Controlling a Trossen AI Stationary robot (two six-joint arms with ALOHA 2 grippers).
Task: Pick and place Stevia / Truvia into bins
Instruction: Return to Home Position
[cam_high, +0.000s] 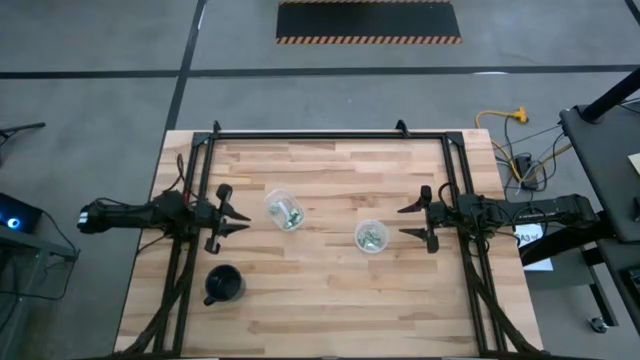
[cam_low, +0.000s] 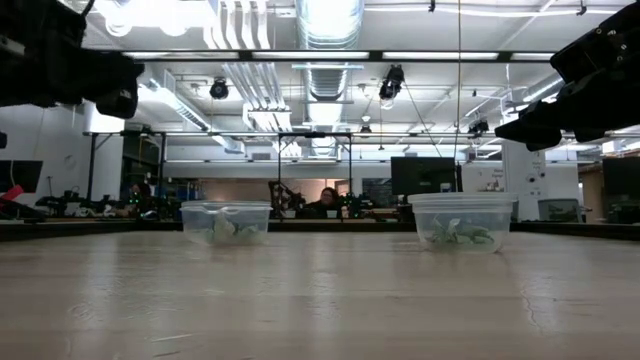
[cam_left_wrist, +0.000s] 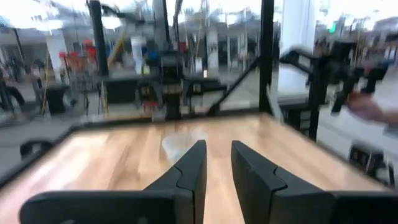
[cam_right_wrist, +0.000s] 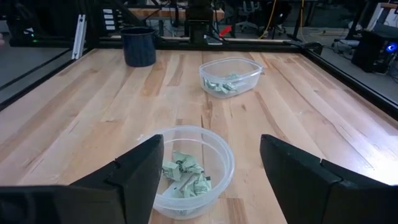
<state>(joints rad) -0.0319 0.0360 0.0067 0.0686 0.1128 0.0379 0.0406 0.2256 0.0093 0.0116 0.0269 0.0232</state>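
One round and one oblong clear bin stand on the wooden table, both with pale green-and-white Stevia packets lying inside. The left bin (cam_high: 285, 211) (cam_low: 225, 222) (cam_right_wrist: 230, 76) sits just in front of my left gripper (cam_high: 246, 221) (cam_left_wrist: 217, 146), which is open with a narrow gap and held above the table. The right bin (cam_high: 371, 236) (cam_low: 463, 222) (cam_right_wrist: 186, 171) and its packets (cam_right_wrist: 185, 174) lie ahead of my right gripper (cam_high: 400, 222) (cam_right_wrist: 211, 140), which is partly open and also raised. I see no packet loose on the table.
A black cup (cam_high: 224, 285) (cam_right_wrist: 138, 46) stands near the table's left near corner. A black frame (cam_high: 330, 135) runs along the far edge and down both sides. Bare wood (cam_high: 330, 300) lies between and in front of the bins. A person (cam_low: 327, 203) sits far behind the table.
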